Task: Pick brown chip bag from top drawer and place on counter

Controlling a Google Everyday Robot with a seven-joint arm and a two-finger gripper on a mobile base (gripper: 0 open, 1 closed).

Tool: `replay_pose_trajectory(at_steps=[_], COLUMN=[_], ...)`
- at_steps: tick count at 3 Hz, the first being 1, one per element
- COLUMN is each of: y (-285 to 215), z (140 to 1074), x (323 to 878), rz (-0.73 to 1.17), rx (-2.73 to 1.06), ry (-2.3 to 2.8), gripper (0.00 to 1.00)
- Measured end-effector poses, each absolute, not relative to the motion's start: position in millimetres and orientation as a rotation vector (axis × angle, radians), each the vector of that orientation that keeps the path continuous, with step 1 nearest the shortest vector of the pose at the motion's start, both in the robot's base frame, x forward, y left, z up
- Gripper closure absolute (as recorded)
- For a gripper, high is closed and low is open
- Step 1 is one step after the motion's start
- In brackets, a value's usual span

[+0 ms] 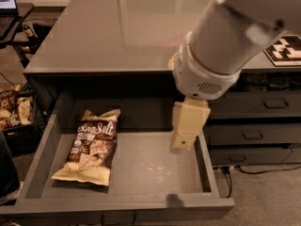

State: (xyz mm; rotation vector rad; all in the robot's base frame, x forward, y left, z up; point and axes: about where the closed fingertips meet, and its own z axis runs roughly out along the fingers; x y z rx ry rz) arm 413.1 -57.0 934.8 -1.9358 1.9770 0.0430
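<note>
The brown chip bag [91,145] lies flat in the left half of the open top drawer [155,171], its "Sea Salt" lettering facing up. My gripper [183,144] hangs cream-coloured from the white wrist. It is over the right part of the drawer, close to the right wall, pointing down. It is well to the right of the bag and not touching it. The glossy grey counter [117,27] stretches behind and above the drawer. The arm hides part of the counter's right side.
Narrower grey drawers with loop handles [263,102] stand to the right. A heap of brown-and-cream packets in a black crate [14,112] sits at the left. A small dark desk with a laptop [7,1] is at the top left. A checkered object [286,48] lies at the far right.
</note>
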Motion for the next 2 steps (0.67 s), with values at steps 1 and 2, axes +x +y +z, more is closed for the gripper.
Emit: replay_pose_trajectory(at_steps=[1, 2], y=[-18.0, -18.0], z=[913.2, 913.2], x=[433.2, 433.2], rz=[0.069, 0.069], rx=[-1.949, -1.949], ry=[1.908, 1.908], gripper=[0.0, 0.0])
